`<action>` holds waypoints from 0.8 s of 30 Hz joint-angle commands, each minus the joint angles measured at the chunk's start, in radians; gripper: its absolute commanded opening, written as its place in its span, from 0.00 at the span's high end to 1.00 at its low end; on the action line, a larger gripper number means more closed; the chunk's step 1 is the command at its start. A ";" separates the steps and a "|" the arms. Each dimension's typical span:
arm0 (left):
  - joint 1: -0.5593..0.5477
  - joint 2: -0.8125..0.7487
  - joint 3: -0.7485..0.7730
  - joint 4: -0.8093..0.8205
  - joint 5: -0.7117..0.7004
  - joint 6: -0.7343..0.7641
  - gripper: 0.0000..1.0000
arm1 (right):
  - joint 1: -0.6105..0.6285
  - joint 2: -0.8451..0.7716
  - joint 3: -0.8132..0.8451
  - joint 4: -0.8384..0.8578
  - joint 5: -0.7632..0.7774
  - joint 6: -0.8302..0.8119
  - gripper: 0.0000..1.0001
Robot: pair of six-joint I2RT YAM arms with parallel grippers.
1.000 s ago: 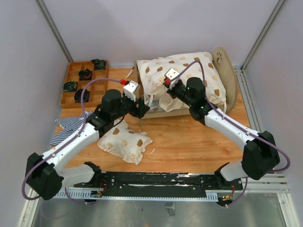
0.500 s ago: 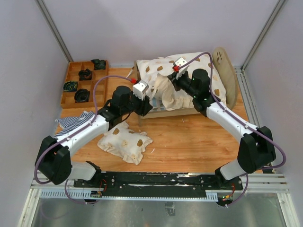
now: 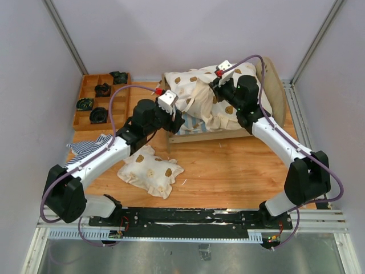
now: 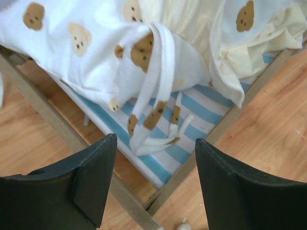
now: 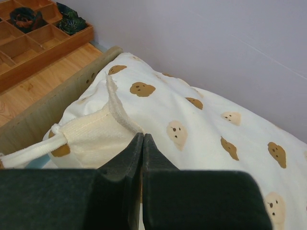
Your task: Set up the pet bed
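Observation:
The pet bed (image 3: 197, 136) stands at the back middle, its arched headboard (image 3: 274, 85) to the right. The cream bear-print quilt (image 3: 239, 111) lies bunched on it, folded back. The blue-and-white striped mattress (image 4: 204, 115) shows at the foot end. My right gripper (image 3: 212, 91) is over the bed, shut on a folded quilt edge (image 5: 122, 112), fingertips (image 5: 143, 136) pressed together. My left gripper (image 3: 178, 121) is open and empty just above the bed's near foot corner (image 4: 158, 201); in the left wrist view the gripper (image 4: 156, 140) has the quilt's dangling ruffle (image 4: 153, 120) between its fingers.
A bear-print pillow (image 3: 151, 170) lies on the table in front of the left arm. A striped cloth (image 3: 85, 151) lies at the left edge. The brown compartment tray (image 3: 85, 105) with dark items stands at the back left, also in the right wrist view (image 5: 43, 43).
My right gripper has moved back and right toward the headboard, drawing the quilt with it and baring the mattress foot. My left gripper has moved a little back over the bed's foot end.

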 commanded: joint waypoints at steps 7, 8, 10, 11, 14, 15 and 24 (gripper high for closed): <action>-0.002 0.093 0.095 0.006 -0.096 0.095 0.35 | -0.033 0.026 0.071 -0.003 0.002 0.009 1.00; -0.002 0.102 0.100 0.003 -0.106 0.100 0.36 | -0.034 0.026 0.072 -0.004 -0.001 0.010 1.00; -0.002 0.118 0.108 -0.007 -0.125 0.108 0.41 | -0.037 0.022 0.071 -0.003 -0.003 0.011 1.00; -0.002 0.125 0.109 -0.009 -0.128 0.114 0.42 | -0.037 0.021 0.070 -0.003 -0.005 0.011 1.00; -0.002 0.130 0.106 -0.010 -0.112 0.132 0.67 | -0.040 0.015 0.065 -0.002 -0.009 0.006 1.00; -0.002 0.129 0.110 -0.016 -0.106 0.135 0.76 | -0.042 0.013 0.060 -0.003 -0.009 0.007 1.00; -0.002 0.052 0.230 -0.147 -0.098 0.173 1.00 | -0.054 0.016 0.030 0.020 -0.011 0.013 1.00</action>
